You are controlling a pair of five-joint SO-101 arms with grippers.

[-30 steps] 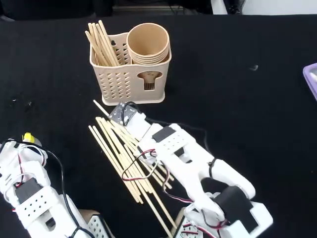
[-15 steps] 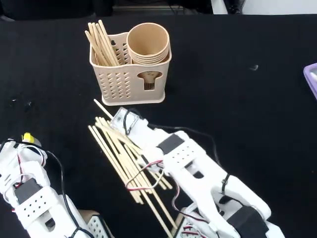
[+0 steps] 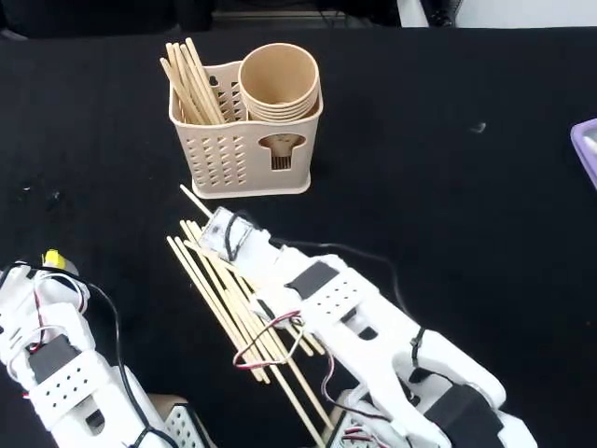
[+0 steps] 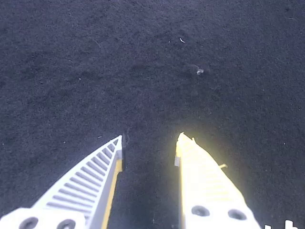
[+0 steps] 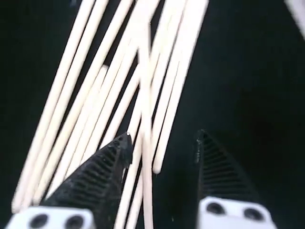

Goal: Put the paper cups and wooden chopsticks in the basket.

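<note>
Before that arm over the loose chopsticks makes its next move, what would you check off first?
1. Right gripper open: ok, jaws apart.
2. Loose chopsticks between its jaws: ok, a few lie there in the right wrist view.
3. Grabbing a manageable few: cannot tell, the sticks cross and overlap.
4. Basket upright: ok.
5. Paper cups in the basket: ok, stacked in one compartment.
6. Left gripper out of the way: ok, open over bare black table.
</note>
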